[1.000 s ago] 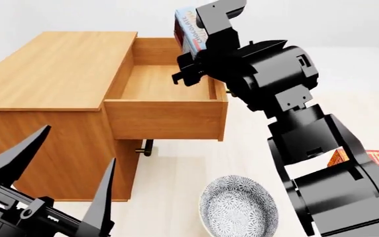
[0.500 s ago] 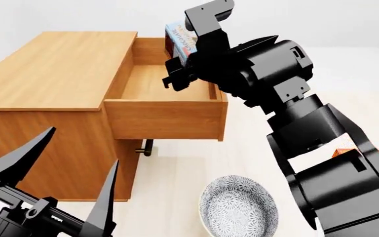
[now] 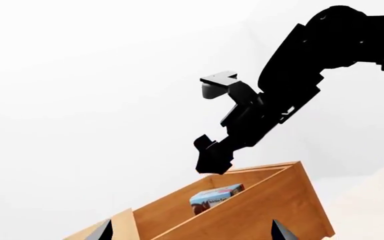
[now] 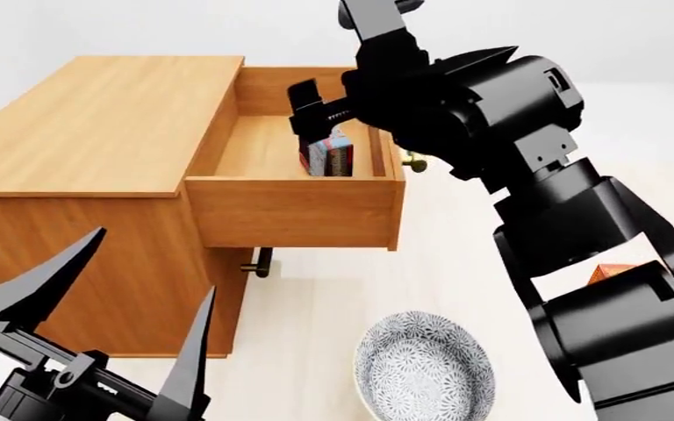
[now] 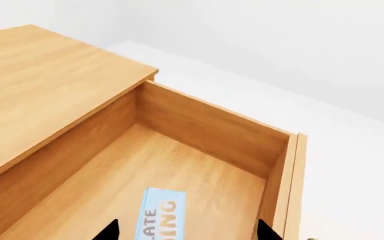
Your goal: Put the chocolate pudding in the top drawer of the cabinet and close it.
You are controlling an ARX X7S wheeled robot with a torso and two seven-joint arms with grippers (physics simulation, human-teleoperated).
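Our right end effector (image 4: pixel 313 110) hangs above the pulled-out top drawer (image 4: pixel 294 213) of the cabinet (image 4: pixel 91 132), and its two fingers stand apart with nothing between them; in our right wrist view the dark fingertips (image 5: pixel 108 231) frame the drawer floor with a wide gap. We see the chocolate pudding (image 4: pixel 330 156) inside the top drawer, free of the fingers, lying on the drawer floor near the drawer's right wall and towards its front panel. In our left wrist view the carton (image 3: pixel 217 198) shows its light blue face just over the drawer's wooden wall, directly below the right end effector (image 3: pixel 212 155). Our left end effector (image 4: pixel 109 307) sits low at the cabinet's front, its pointed fingers spread wide and holding nothing. On the worktop (image 4: pixel 313 333) a patterned bowl (image 4: pixel 423 368) rests well in front of the cabinet, beside our right arm.
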